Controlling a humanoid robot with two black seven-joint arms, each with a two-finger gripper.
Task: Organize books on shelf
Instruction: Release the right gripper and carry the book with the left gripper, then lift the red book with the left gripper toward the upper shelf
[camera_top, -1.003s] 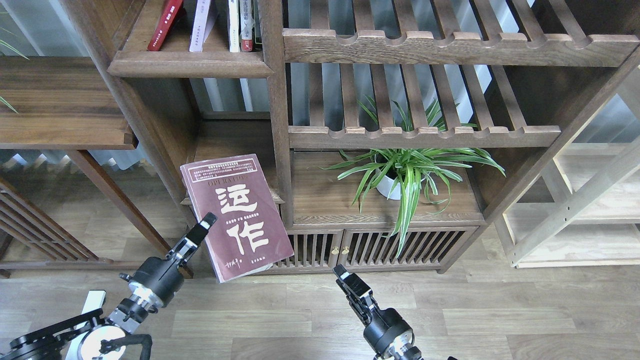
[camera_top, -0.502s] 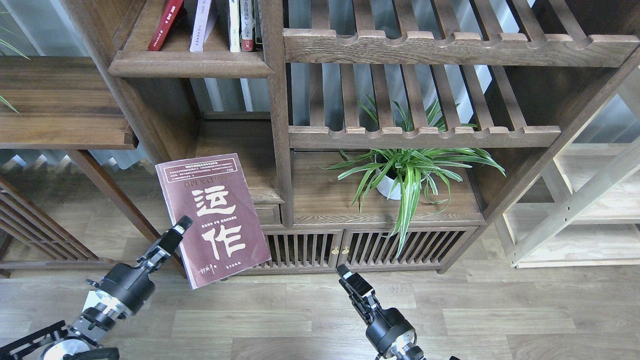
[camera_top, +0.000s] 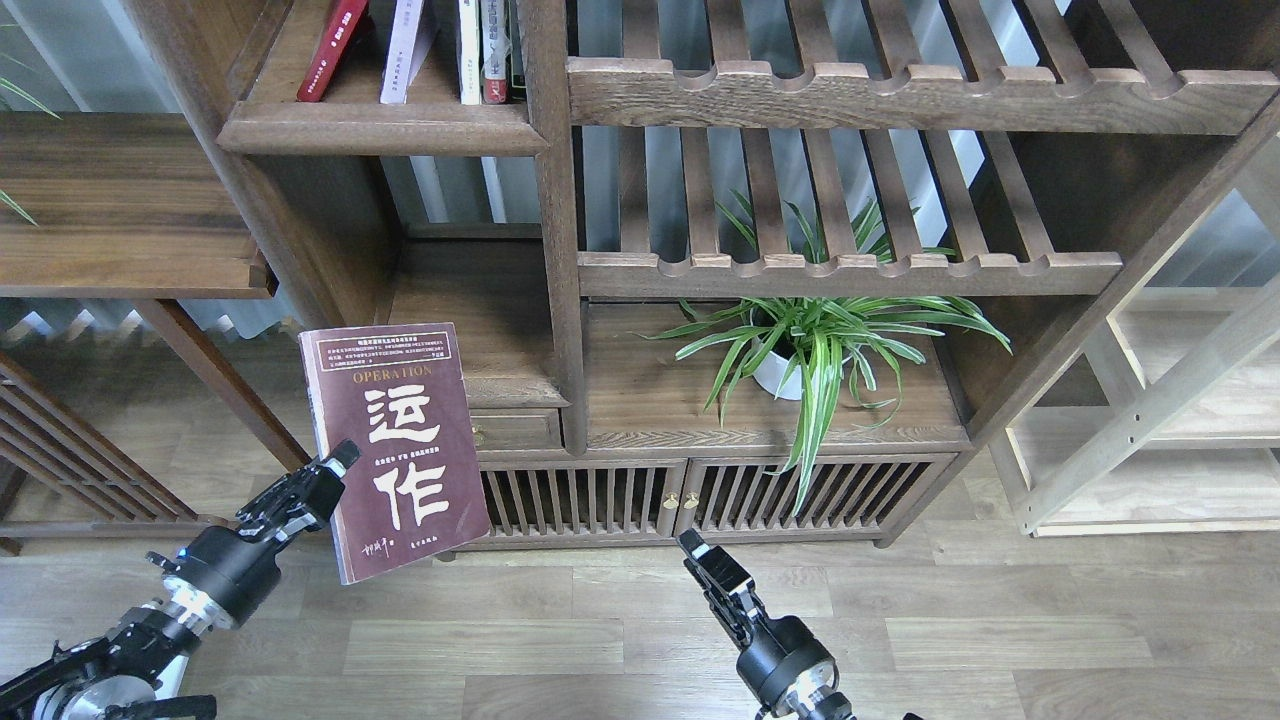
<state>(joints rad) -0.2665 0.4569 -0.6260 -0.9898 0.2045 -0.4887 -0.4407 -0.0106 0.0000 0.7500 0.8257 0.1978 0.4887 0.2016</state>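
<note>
My left gripper (camera_top: 335, 470) is shut on the left edge of the large maroon book (camera_top: 395, 450) with big white Chinese characters, holding it in the air, cover facing me, left of the cabinet. The shelf (camera_top: 380, 125), a dark-brown board with a moulded front edge, is at the top left. On it stand a thin red book (camera_top: 330, 50) leaning, a lavender-white book (camera_top: 403, 50) and white books (camera_top: 468, 50). My right gripper (camera_top: 700, 555) is low in the middle, empty, away from the books; its fingers look closed together.
A potted spider plant (camera_top: 810, 345) stands on the lower cabinet top. Slatted racks (camera_top: 850, 265) with scalloped rails fill the right of the unit. A dark side table (camera_top: 120, 210) is at the left. Pale wood shelving (camera_top: 1150, 430) is at the right.
My left arm has drawn the maroon book left and slightly down, off the lower ledge, and turned it more upright. The right gripper has barely moved.
</note>
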